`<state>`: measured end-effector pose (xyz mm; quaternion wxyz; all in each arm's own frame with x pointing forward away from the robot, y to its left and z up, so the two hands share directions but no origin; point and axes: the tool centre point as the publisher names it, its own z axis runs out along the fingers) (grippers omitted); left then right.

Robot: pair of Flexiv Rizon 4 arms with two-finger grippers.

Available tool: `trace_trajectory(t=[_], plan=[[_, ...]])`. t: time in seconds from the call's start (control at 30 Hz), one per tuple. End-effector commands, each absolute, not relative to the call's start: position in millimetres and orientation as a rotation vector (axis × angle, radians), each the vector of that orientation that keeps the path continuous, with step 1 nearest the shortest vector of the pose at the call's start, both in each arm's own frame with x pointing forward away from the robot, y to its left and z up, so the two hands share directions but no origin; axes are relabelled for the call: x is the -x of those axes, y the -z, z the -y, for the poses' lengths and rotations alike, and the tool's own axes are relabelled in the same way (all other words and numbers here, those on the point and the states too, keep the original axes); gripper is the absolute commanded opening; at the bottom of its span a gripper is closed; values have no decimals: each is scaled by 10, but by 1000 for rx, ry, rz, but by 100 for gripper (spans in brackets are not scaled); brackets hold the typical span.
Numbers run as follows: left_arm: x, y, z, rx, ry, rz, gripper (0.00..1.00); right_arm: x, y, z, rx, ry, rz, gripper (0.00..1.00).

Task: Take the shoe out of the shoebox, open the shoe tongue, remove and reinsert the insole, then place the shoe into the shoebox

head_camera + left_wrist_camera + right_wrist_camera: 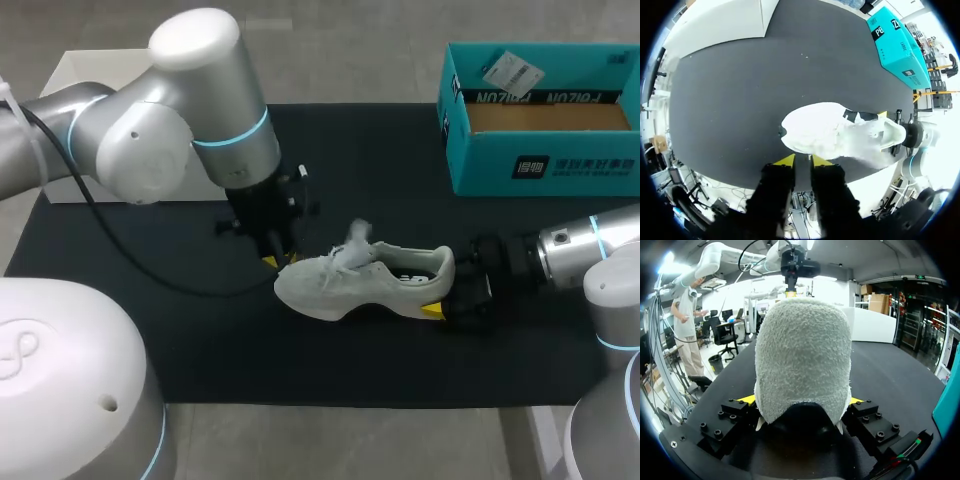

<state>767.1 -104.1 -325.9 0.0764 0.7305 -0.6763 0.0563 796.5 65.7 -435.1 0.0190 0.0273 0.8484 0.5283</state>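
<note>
Shoe (365, 280): pale grey-white, out of the box, resting on the black mat (180, 350) near the table's middle. The toe points toward your left arm and the heel toward your right. The tongue sticks up above the laces.

Your right gripper (801, 401): comes in low from the right, close to the mat, and is clamped on the heel. One yellow tip shows on each side of the heel, both pressed against it. The back of the heel fills the middle of the right wrist view.

Your left gripper (802, 161): hangs almost straight down at the toe end. The fingers stand a narrow gap apart with nothing between them, so it is grasping nothing. The toe lies just ahead of the yellow tips; you cannot tell whether a tip touches it.

Shoebox (540, 120): teal, open-topped, upright at the mat's far right edge, well apart from the shoe. Its brown cardboard floor shows inside. A white tag (510, 70) lies at its back rim.
</note>
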Motion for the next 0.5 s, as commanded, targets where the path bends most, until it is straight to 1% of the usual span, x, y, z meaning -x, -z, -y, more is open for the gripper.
trace_trajectory(t=[0.03,0.13,0.27,0.3,0.37,0.4,0.47,0.5], plan=[[-7715,3315,1069,-2237,-40,2036,15,-7969,4380,-684,-86,-1637,-2634,0],[-7711,3368,1029,-2246,-32,2016,20,-7969,4380,-684,-86,-1637,-2634,0],[-7711,3351,1006,-2241,-95,2001,15,-7969,4380,-684,-86,-1637,-2634,0],[-7713,3328,1010,-2234,-111,2006,16,-7969,4380,-684,-86,-1637,-2634,0],[-7726,3272,1034,-2198,-187,2006,21,-7969,4380,-684,-86,-1637,-2634,0],[-7737,3226,1058,-2173,-231,2017,27,-7969,4380,-684,-86,-1637,-2634,0],[-7771,3126,1136,-2133,-246,2064,42,-7969,4380,-684,-86,-1637,-2634,0],[-7790,3067,1183,-2106,-273,2083,47,-7969,4380,-684,-86,-1637,-2634,0]])
